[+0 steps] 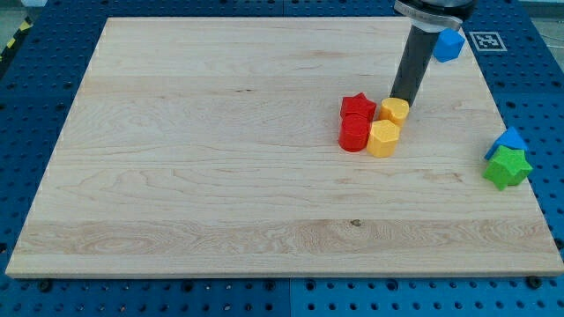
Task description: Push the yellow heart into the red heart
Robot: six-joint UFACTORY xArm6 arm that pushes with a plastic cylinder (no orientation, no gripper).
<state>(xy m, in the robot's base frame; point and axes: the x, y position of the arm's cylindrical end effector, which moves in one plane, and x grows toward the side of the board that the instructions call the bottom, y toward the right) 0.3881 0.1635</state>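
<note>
The yellow heart (395, 110) lies right of the board's middle, in a tight cluster. The red heart (354, 134) lies to its lower left, apart from it. A red star (358, 106) sits just left of the yellow heart. A yellow hexagon (383, 139) sits between the two hearts, touching the red heart's right side. My tip (403, 99) stands at the yellow heart's upper right edge, touching it or nearly so. The rod rises from there toward the view's top.
A blue block (450, 44) lies near the board's top right, partly behind the rod. A blue triangle (508, 141) and a green star (508, 167) sit together at the right edge. The wooden board (220, 176) rests on a blue pegboard.
</note>
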